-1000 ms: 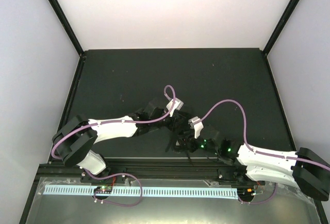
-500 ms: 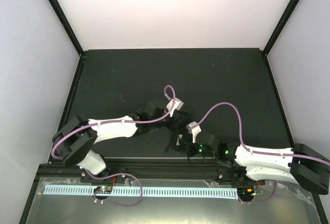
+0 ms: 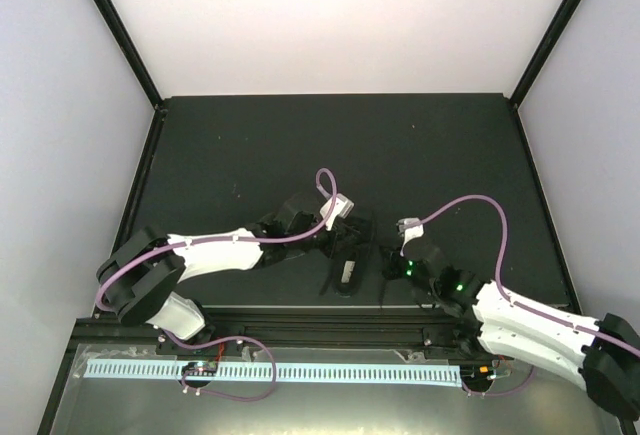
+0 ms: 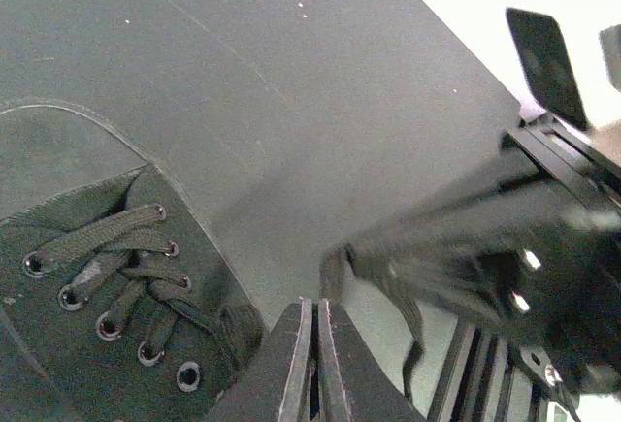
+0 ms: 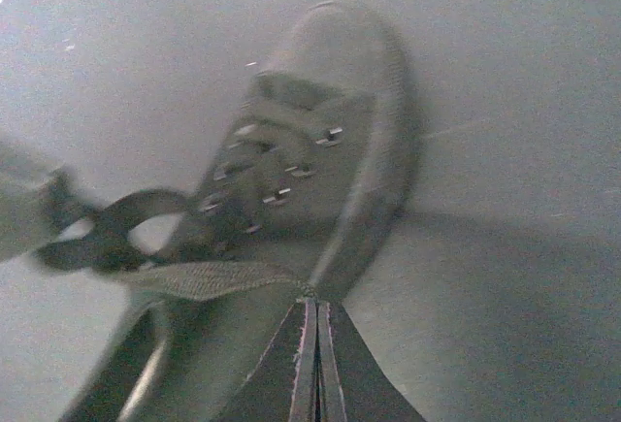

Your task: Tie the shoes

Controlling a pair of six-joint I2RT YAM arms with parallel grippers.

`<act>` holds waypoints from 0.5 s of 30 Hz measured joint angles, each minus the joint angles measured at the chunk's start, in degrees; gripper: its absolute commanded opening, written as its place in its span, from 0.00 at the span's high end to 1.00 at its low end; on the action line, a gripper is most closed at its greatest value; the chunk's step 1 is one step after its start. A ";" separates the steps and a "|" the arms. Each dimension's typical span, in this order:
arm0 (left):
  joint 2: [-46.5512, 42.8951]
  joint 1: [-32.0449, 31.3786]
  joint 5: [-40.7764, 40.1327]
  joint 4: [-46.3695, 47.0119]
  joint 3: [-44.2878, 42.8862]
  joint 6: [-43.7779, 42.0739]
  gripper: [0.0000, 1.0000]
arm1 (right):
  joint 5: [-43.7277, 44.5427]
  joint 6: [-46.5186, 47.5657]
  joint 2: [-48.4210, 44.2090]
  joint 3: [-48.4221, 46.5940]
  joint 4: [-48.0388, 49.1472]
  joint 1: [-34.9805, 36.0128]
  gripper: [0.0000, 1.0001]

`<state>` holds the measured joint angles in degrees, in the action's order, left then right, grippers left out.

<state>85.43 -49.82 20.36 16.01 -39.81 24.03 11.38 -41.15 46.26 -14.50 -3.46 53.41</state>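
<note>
Two pairs of fingers, both pressed together. The right fingers [image 5: 309, 323] are clamped on a flat lace [image 5: 218, 281] that leaves their tips to the left and runs toward what looks like a loop [image 5: 107, 233], too blurred to be sure. Straight ahead of those tips lies the black shoe [image 5: 325, 121], its long axis pointing away from them. The eyelets [image 5: 281, 189] are just ahead and slightly left, and the toe is farthest off.

The left fingers [image 4: 309, 330] are likewise closed. A second lace end [image 4: 333, 272] comes out right at their tips, so they seem to pinch it, though the contact itself is hidden. The eyelets sit just beside them on the left.

From above, the shoe rests on the dark bench [image 3: 250, 145] between the two arms, the pale patch [image 3: 348, 273] of its insole toward the arm bases and the toe away. The left fingers are the nearer, close over the lacing. The right ones stand apart off the shoe's right side. Any tightening pull would likely go sideways, across the shoe's length.
</note>
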 measured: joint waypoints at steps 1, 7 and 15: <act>0.00 0.00 0.39 0.31 0.26 0.00 0.98 | -0.37 0.35 0.44 0.00 -0.17 -2.12 0.98; 0.00 0.00 3.82 3.82 2.38 -0.07 0.98 | -4.26 3.13 4.61 -0.37 0.07 -9.29 0.98; -1.16 -0.04 8.02 6.91 8.52 -1.79 0.98 | -9.90 6.84 9.18 -3.58 4.44 -10.80 0.98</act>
<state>84.27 -49.87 28.38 22.92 -31.29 22.24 1.48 -34.30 55.44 -18.09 0.97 42.61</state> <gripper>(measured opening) 0.018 0.021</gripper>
